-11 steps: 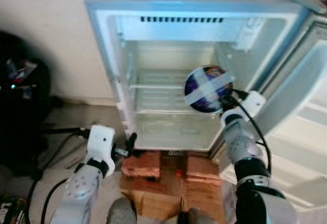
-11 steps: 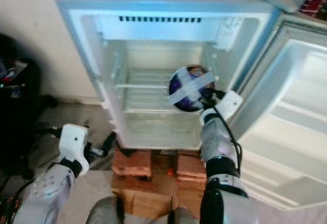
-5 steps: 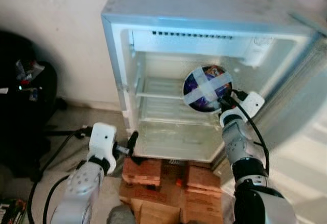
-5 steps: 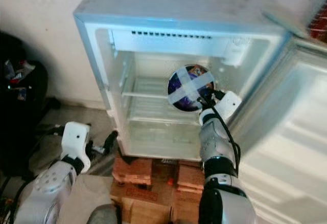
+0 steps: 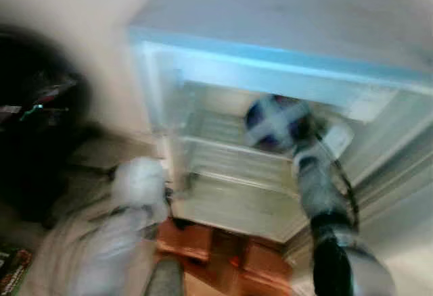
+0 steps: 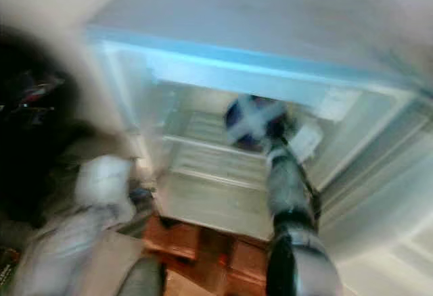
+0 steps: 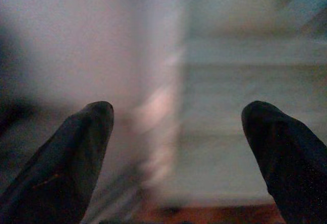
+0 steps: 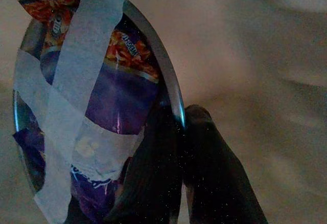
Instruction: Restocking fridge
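Open fridge [image 5: 270,59]; right gripper [image 8: 179,127] pinches taped bowl [image 8: 87,106] of packets.

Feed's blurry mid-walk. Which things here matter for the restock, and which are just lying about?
For the job:
- taped round dish with snack packets, pinched at its rim by the right end effector
- open fridge
- its wire shelf
- left end effector, open, low by the fridge

Lying about:
- bricks under the fridge
- dark clutter on the left
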